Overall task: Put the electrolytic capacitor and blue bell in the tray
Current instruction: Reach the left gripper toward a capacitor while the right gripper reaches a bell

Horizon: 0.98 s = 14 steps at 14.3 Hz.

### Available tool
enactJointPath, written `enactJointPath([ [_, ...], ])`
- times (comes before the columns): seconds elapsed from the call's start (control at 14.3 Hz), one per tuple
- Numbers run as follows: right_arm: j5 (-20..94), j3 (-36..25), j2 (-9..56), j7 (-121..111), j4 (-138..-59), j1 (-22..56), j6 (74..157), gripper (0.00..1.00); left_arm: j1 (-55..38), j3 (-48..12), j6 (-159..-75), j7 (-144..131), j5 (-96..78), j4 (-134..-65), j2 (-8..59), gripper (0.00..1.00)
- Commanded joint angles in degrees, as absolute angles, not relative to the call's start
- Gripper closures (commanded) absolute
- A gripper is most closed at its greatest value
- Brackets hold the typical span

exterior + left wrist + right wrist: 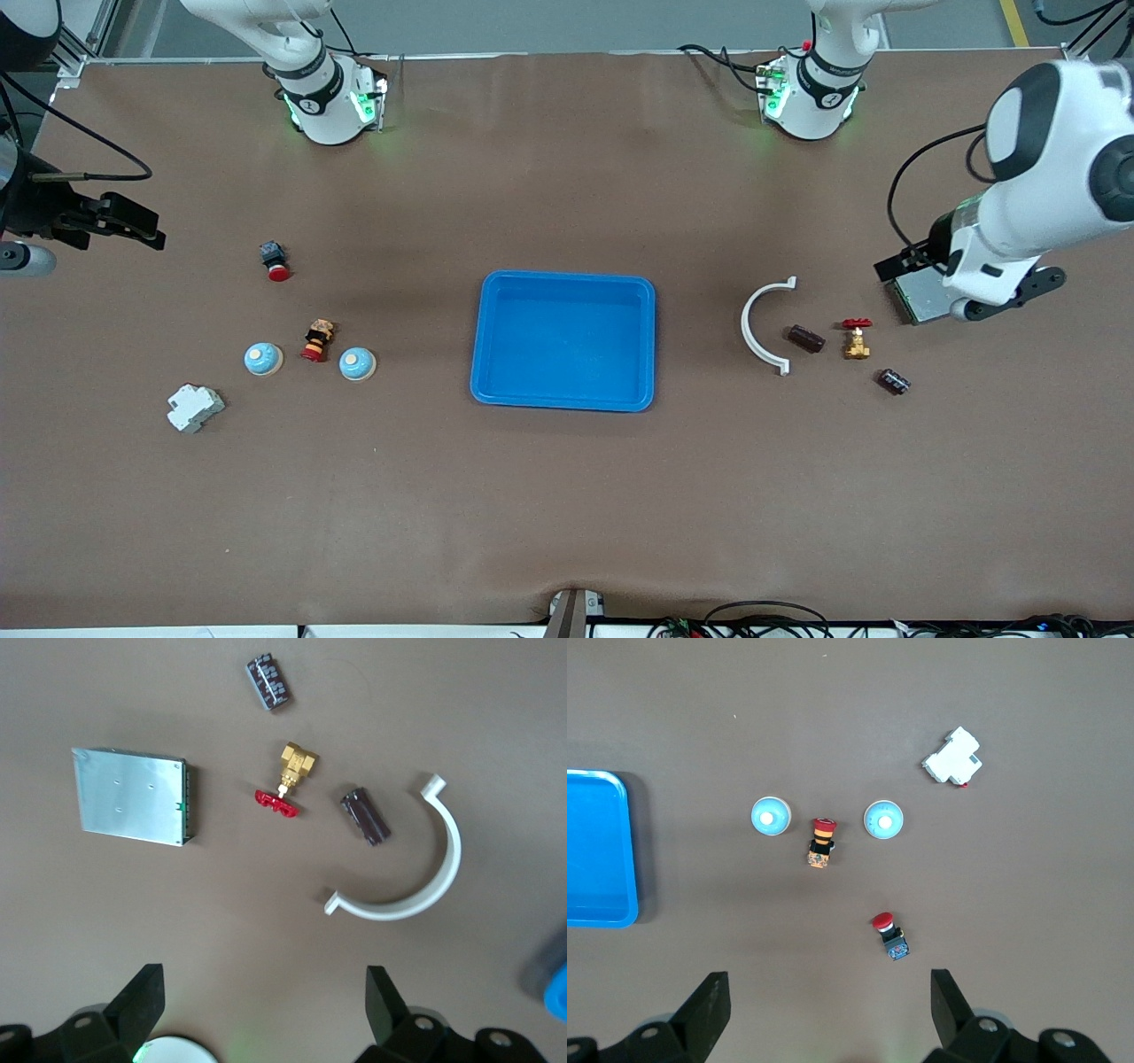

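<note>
While the left arm moves and the right arm waits high over the table's two ends, neither holds anything. The left gripper [266,1010] moves with its jaws spread wide over bare table beside a flat metal module [917,297], touching nothing. The right gripper [830,1014] is just as wide open above the table near the black and red push button [891,937], also clear of everything.

At the middle of the table lies the blue tray [564,403], nothing inside it, with open brown table all round its rim.

Toward the left arm's end, two dark electrolytic capacitors lie on their sides: one capacitor [806,338] just beside a white half-ring clamp [757,326], the other capacitor [894,382] nearer the front camera. Between them stands a small brass valve [856,343] with a red handle, close to both but apart.

Toward the right arm's end, two pale blue bells sit level with each other: one bell [357,363] closer to the tray, the second bell [263,359] farther out. Between them lies what looks like a red-capped switch [318,341]. A white breaker [195,408] lies nearest the front camera.
</note>
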<state>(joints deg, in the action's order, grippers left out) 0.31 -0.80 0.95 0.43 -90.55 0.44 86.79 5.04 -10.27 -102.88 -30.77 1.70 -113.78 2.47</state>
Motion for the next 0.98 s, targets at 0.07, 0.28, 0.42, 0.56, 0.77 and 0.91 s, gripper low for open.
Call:
enactJointPath([
  [0.07,0.53,-1.14,1.40,1.58,-89.47,1.58,86.92,0.00,4.31,-11.77,-114.05,-38.64,1.93,-121.89,3.76,0.00],
  [0.28,0.61,-1.14,1.67,1.58,-89.39,1.58,87.10,0.00,4.22,-15.81,-117.77,-48.23,2.90,-121.99,8.95,0.00],
  [0.42,0.53,-1.14,2.11,0.80,-89.21,1.67,87.10,0.00,4.31,-16.00,-120.14,-48.69,2.90,-122.17,10.45,0.00],
  [0.56,0.79,-1.14,2.81,0.97,-89.21,1.67,88.06,0.00,4.31,-15.91,-121.54,-48.78,2.99,-122.26,12.47,0.00],
  [0.77,1.05,-1.05,7.20,0.97,-89.12,2.80,89.73,0.00,4.48,-15.91,-123.57,-51.31,2.99,-122.34,15.11,0.03],
  [0.91,4.46,-1.14,7.99,1.41,-89.73,2.64,90.00,0.00,4.57,-15.82,-124.97,-57.01,2.99,-122.34,16.78,0.13],
])
